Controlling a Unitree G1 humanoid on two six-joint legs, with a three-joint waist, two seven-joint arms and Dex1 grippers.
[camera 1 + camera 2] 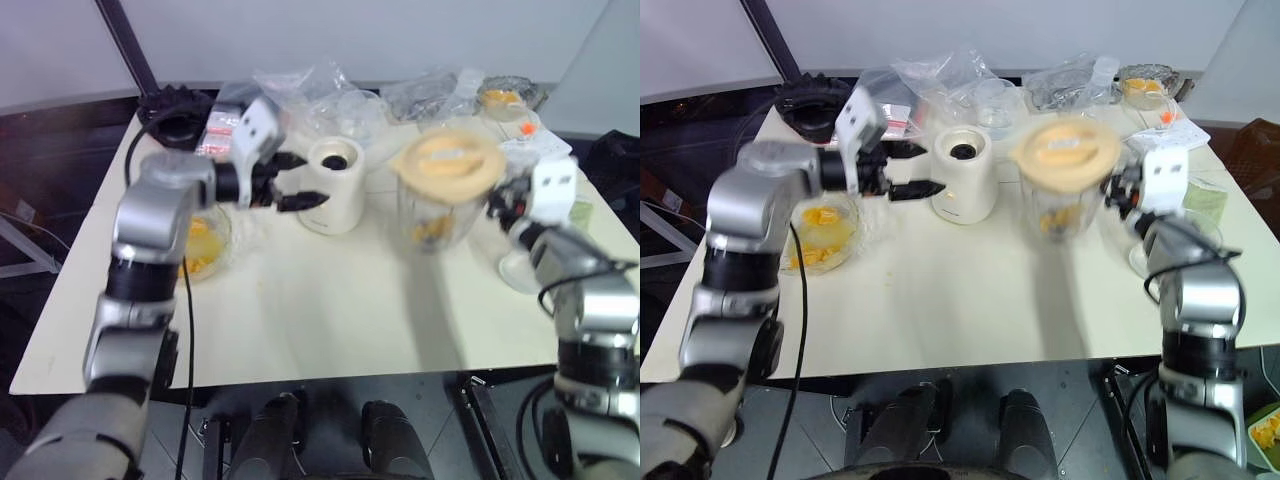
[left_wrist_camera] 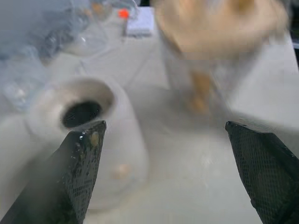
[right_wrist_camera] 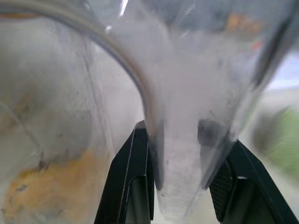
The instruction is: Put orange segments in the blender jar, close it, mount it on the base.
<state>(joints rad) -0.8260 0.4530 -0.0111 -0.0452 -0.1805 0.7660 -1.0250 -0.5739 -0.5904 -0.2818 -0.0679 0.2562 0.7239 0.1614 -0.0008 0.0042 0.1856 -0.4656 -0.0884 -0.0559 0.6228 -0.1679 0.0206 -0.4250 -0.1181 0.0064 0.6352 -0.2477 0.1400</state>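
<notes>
**Blender jar lifted in right gripper; base free on surface**

1. Surface (image 1: 330, 320): cream-white table top, its near part bare.

2. Glass bowl (image 1: 825, 235): clear, scalloped, near the robot's left edge, under the left forearm. Orange segments (image 1: 818, 218) lie in it, yellow-orange and wet.

3. Left gripper (image 1: 287, 181): fingers spread wide, nothing between them, pointing sideways at the base and just beside it. The left wrist view shows both black fingers (image 2: 81, 168) far apart, with the base's dark socket and the blurred jar beyond them.

4. Base (image 1: 335, 185): squat cream-white motor block, upright mid-surface, dark round socket on top, nothing mounted on it.

5. Blender jar (image 1: 437, 215): clear jug, raised off the surface to the right of the base, apart from it. The head views show a round cream-yellow lid (image 1: 447, 162) covering its mouth and fruit chunks low inside.

6. Right gripper (image 3: 180, 182): pinching the jar's clear handle, one finger on each side. This grip shows in the right wrist view; the head views show the gripper against the jar's right side.

7. Far edge: crumpled clear plastic bags (image 1: 940, 75), a black round object (image 1: 810, 105), a small dish (image 1: 1145, 85) holding orange pieces, and white paper (image 1: 1170, 130).
</notes>
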